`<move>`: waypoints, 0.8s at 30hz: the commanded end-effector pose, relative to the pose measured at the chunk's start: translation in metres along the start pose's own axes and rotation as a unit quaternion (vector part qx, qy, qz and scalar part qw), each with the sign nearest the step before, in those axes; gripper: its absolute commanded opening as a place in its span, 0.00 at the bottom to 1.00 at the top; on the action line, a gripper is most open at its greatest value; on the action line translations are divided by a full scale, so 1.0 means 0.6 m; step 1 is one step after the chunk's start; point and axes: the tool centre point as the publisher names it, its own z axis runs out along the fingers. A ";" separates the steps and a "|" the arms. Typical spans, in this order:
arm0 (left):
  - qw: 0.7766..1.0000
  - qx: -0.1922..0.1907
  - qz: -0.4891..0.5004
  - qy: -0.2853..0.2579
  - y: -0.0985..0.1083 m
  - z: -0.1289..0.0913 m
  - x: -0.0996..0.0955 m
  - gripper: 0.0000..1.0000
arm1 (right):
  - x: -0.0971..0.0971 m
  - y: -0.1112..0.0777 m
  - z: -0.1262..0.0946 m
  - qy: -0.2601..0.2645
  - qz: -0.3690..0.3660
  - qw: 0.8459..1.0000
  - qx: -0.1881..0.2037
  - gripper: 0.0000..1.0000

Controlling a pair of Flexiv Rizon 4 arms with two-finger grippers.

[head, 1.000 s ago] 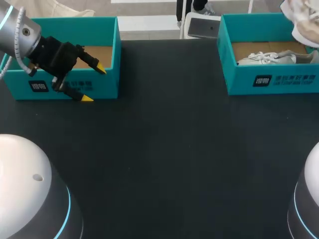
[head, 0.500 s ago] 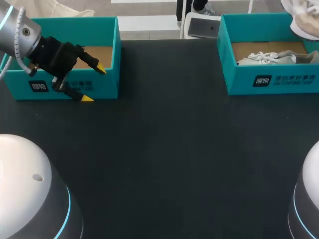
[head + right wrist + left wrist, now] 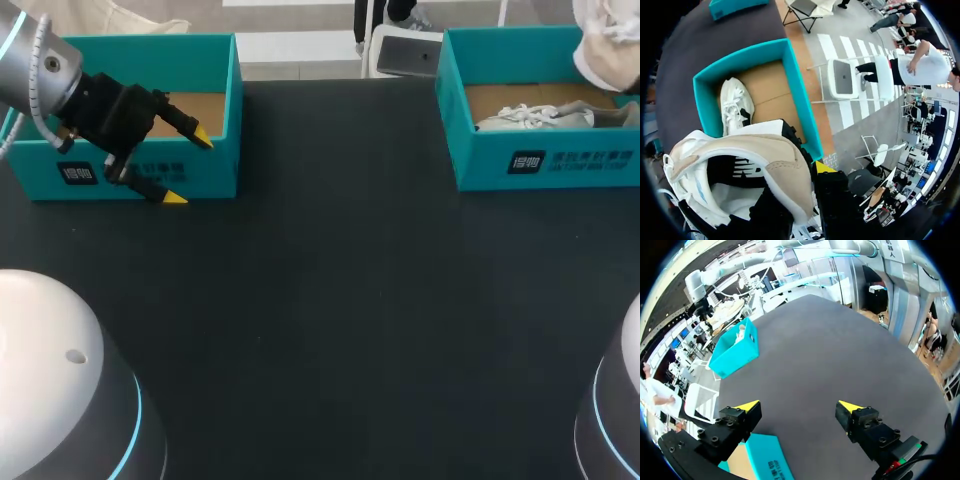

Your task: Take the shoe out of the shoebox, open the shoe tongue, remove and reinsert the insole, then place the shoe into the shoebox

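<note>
The right hand (image 3: 810,175) clamps a beige sneaker (image 3: 740,160) (only one yellow tip shows past it), held above the shoebox (image 3: 799,95), where a white sneaker (image 3: 735,102) lies below. Putting the shoe back looks nearly done; next it needs lowering into the shoebox. The left hand (image 3: 189,169) hangs wide, straddling another shoebox's (image 3: 200,45) front wall.

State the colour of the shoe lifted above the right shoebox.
The lifted shoe is white and beige; right wrist view shows best.
</note>
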 end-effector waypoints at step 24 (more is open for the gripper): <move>1.000 -0.002 0.000 0.000 0.000 0.000 0.000 1.00 | 0.037 -0.067 0.033 -0.018 0.602 0.791 0.108 0.00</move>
